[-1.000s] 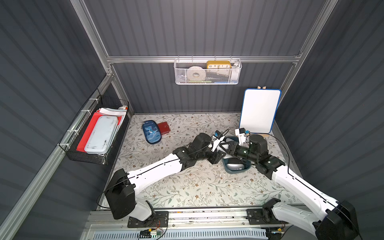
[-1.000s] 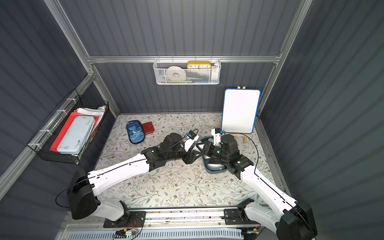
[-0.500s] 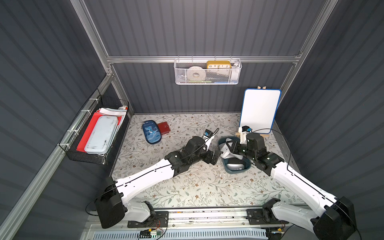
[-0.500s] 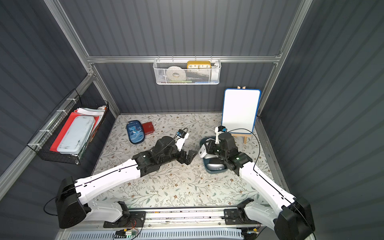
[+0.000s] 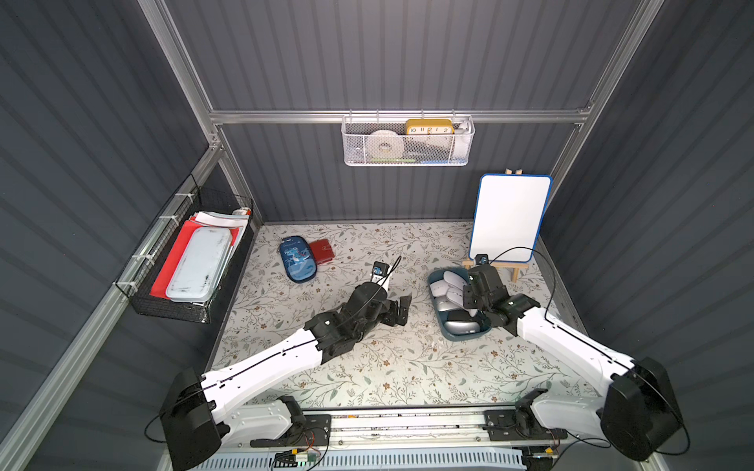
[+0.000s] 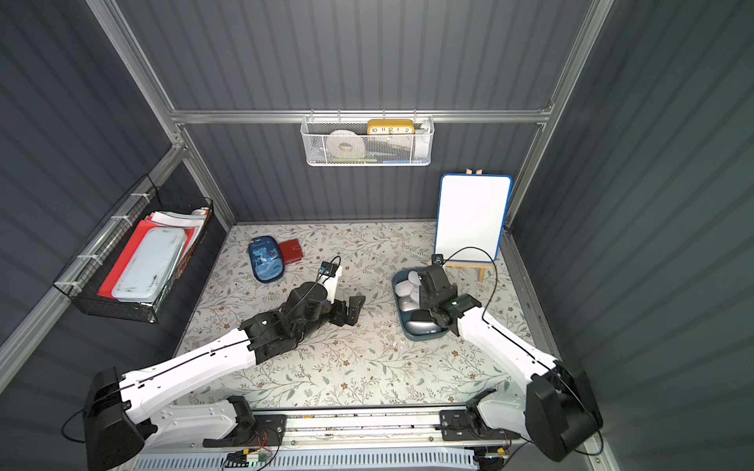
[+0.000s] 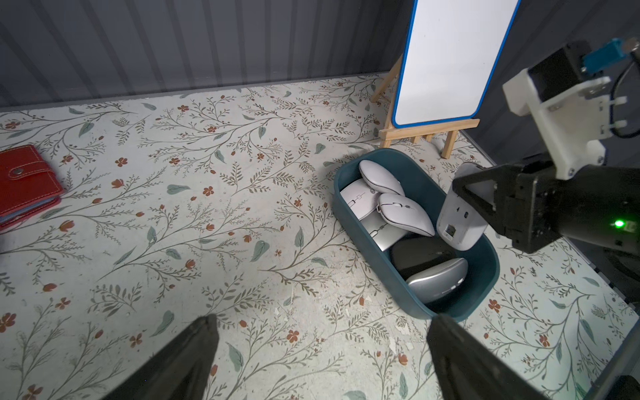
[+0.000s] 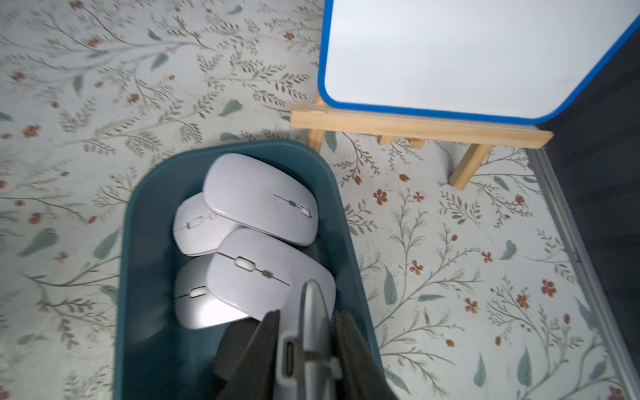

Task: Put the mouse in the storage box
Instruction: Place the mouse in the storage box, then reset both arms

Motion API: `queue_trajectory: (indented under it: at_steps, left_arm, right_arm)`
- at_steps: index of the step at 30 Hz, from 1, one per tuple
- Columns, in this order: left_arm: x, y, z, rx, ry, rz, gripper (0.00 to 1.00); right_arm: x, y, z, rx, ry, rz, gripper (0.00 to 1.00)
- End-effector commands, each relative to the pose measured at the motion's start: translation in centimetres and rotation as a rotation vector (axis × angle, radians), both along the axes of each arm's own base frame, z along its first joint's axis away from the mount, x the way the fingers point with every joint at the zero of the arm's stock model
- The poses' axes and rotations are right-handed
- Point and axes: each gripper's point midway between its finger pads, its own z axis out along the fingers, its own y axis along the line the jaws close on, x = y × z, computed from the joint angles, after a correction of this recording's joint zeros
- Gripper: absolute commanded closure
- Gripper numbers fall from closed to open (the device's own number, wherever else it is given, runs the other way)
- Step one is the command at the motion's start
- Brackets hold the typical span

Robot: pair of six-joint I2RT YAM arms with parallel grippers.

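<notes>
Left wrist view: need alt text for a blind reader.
The right tool holds a pale mouse on edge above the teal storage box, which already contains several mice. The left tool is open and empty over the floral table; a whiteboard on an easel stands beyond the box.

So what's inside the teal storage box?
Six visible in the storage box: three white mice, two silver mice, one black mouse. The right gripper holds a seventh mouse on edge over them. The floor and anything under the pile is covered.
</notes>
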Motion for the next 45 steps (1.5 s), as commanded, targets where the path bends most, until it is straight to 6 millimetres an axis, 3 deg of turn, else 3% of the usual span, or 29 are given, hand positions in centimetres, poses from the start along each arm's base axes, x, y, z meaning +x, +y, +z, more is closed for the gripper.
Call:
queue_trajectory:
  at_steps: [1, 7, 14, 20, 23, 25, 29, 31, 33, 36, 40, 41, 45]
  left_arm:
    - [0.2, 0.4, -0.4, -0.008, 0.012, 0.033, 0.01]
    - [0.3, 0.6, -1.1, 0.0, 0.015, 0.051, 0.01]
    - [0.5, 0.5, -1.6, 0.026, 0.012, 0.051, 0.01]
    - [1.3, 1.4, -1.3, 0.05, -0.015, 0.104, 0.01]
    - [2.4, 3.4, -1.3, 0.045, -0.04, 0.206, 0.01]
    - [4.0, 5.8, -1.0, 0.015, -0.053, 0.311, 0.01]
    - [6.9, 12.4, 0.3, -0.05, -0.122, 0.543, 0.01]
    - [7.6, 16.3, 1.2, -0.046, -0.209, 0.684, 0.01]
    - [8.0, 18.8, 2.0, -0.024, -0.313, 0.739, 0.0]
    - [8.6, 22.9, 2.0, -0.007, -0.419, 0.839, 0.01]
    - [10.6, 27.5, -1.2, 0.094, -0.413, 0.901, 0.01]
    - [11.2, 28.4, -2.2, 0.109, -0.399, 0.911, 0.0]
    - [13.8, 30.6, -6.1, 0.115, -0.357, 0.892, 0.0]
  right_arm:
    - [0.3, -1.1, -0.2, -0.128, 0.01, -0.02, 0.9]
    - [0.4, -0.2, -1.5, -0.23, 0.034, 0.016, 0.86]
    - [-0.1, 4.1, -3.2, -0.154, 0.081, 0.166, 0.5]
    - [-1.1, 7.3, -1.6, -0.05, 0.056, 0.286, 0.36]
    - [-1.5, 8.0, 0.6, 0.01, -0.005, 0.308, 0.33]
    - [-1.3, 7.8, 2.8, 0.047, -0.079, 0.288, 0.31]
    - [-1.0, 6.1, 6.9, 0.028, -0.261, 0.242, 0.28]
    - [-0.8, 4.4, 8.2, -0.017, -0.371, 0.187, 0.23]
    - [-0.7, 2.2, 8.8, -0.041, -0.465, 0.094, 0.16]
    - [-1.0, -2.3, 8.0, -0.01, -0.541, -0.075, 0.13]
    - [-2.2, -8.6, 4.4, 0.045, -0.527, -0.306, 0.13]
    - [-2.3, -9.9, 4.3, 0.038, -0.552, -0.354, 0.13]
    - [-2.4, -12.3, 2.9, -0.039, -0.545, -0.388, 0.13]
